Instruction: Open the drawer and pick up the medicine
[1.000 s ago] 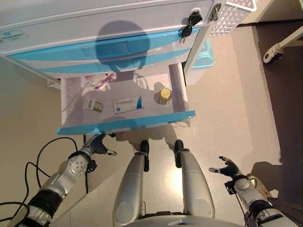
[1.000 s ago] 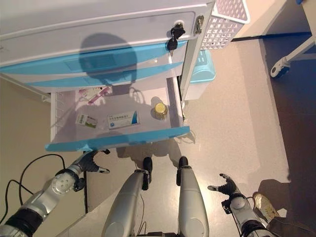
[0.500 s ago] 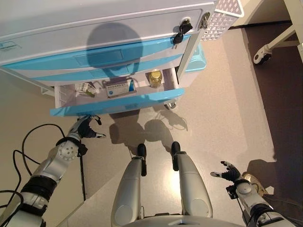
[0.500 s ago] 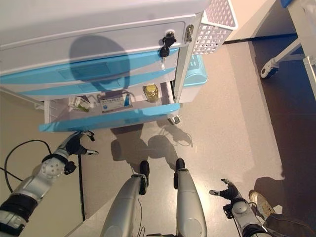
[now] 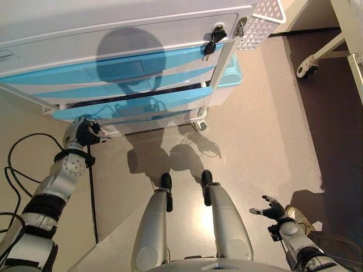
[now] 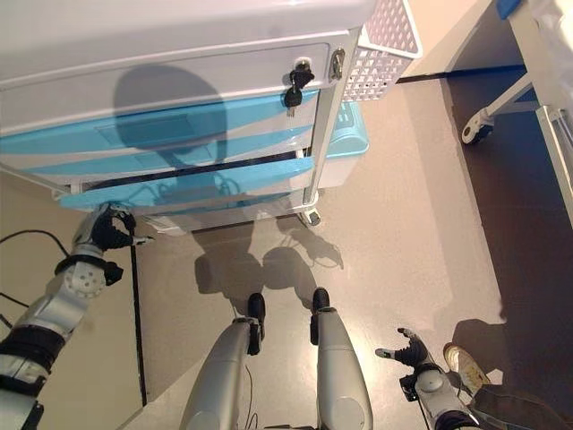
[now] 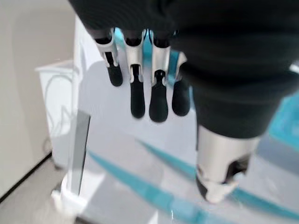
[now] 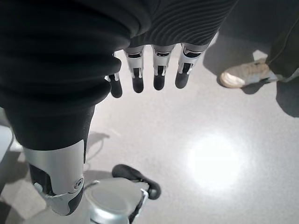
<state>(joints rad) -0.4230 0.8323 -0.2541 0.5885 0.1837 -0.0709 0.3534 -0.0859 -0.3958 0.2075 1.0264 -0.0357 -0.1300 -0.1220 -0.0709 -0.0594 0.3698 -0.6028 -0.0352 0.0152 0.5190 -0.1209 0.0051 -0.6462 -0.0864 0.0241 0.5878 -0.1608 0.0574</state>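
A blue drawer of the white cabinet stands almost shut, with only a narrow dark gap above its front. No medicine shows in any view; the drawer's inside is hidden. My left hand is at the drawer front's left corner, open and holding nothing; in the left wrist view its fingers hang relaxed before the blue-striped front. Low at the right my right hand is open over the floor, far from the cabinet, its fingers empty.
Keys hang in the lock of the upper drawer. A white mesh basket hangs on the cabinet's right side, above a pale blue bin. A caster wheel stands at the far right. A person's shoe is near my right hand.
The drawer went from wide open to almost shut, hiding the boxes and the bottle. My left hand moved toward the cabinet with the drawer front. The camera shifted too.
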